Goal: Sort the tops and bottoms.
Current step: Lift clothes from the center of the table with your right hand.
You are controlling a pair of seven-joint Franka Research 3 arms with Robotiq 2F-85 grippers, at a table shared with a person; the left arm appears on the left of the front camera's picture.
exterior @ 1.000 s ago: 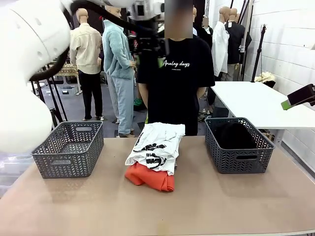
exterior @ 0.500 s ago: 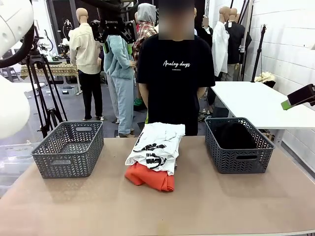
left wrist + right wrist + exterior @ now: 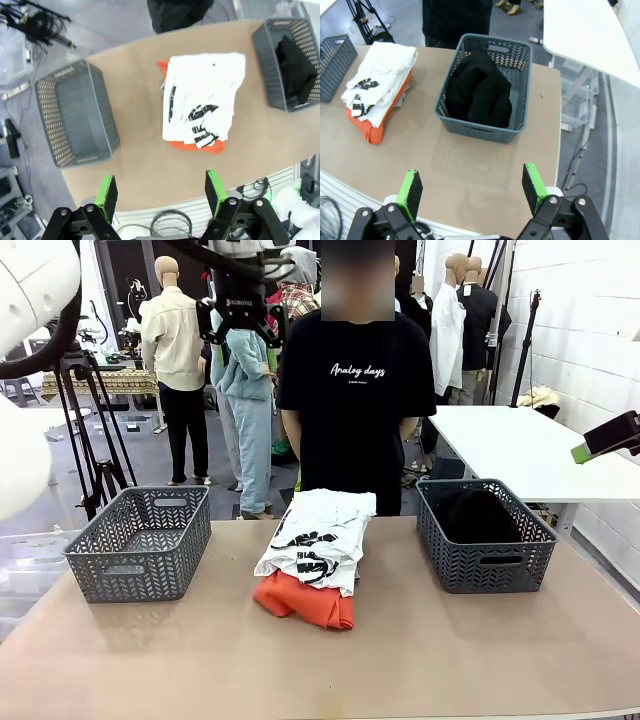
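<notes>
White tee (image 3: pixel 318 530) lies folded atop the orange top (image 3: pixel 300 602) mid-surface (image 3: pixel 450 650), between left basket (image 3: pixel 140 540) and right basket (image 3: pixel 485 535). Left claw (image 3: pixel 239 335) hangs high, spread apart; right claw (image 3: pixel 471 172) likewise apart, both empty.

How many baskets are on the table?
2. One grey basket stands at the left end of the table. The other basket stands at the right end, holding dark clothing. None seem hidden.

Looks like a robotics lab: a white robot arm (image 3: pixel 25 290) near left, a tripod (image 3: pixel 76 368) on the bare grey floor (image 3: pixel 140 455), a white work table (image 3: pixel 520 445) against a painted block wall (image 3: pixel 590 330) far right.
</notes>
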